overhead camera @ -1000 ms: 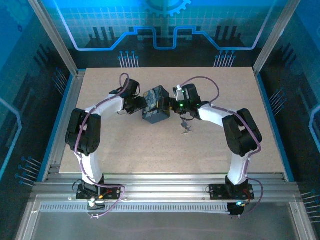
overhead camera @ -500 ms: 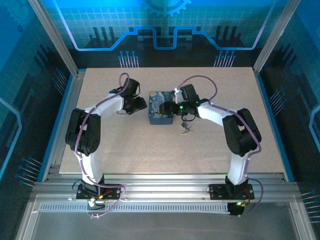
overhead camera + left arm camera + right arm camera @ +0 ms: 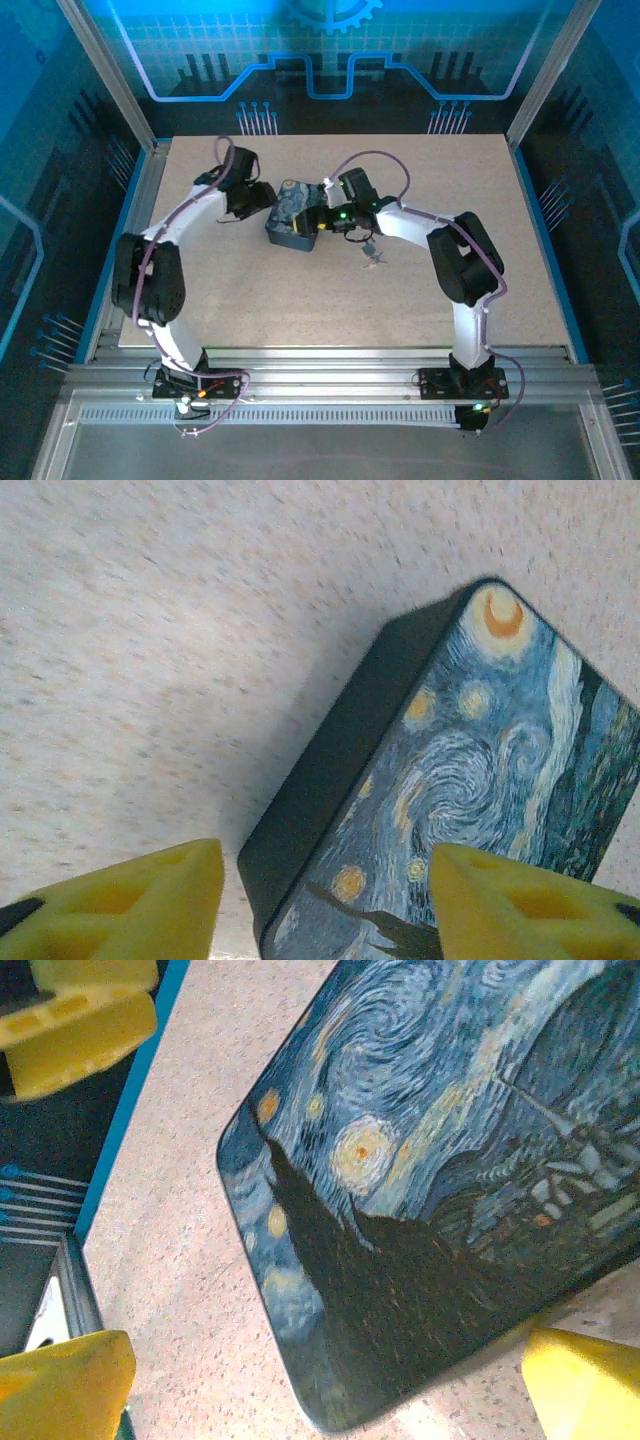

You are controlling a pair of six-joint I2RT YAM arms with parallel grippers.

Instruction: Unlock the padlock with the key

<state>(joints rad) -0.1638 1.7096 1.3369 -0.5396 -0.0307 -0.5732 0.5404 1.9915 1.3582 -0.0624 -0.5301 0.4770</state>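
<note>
The key [image 3: 373, 257], a tiny silvery metal bunch, lies flat on the tabletop [image 3: 300, 300] near its middle, its parts splayed and too small to tell apart.

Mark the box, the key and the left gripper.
Box [image 3: 290, 207]: top view, on its patterned lid.
Key [image 3: 372, 256]: top view, middle of the silvery bunch.
Left gripper [image 3: 325, 870]: left wrist view, midway between its yellow fingertips.

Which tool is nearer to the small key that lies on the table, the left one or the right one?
Right. The right tool is at the right side of the box, just up-left of the key; the left tool is on the box's other side.
</note>
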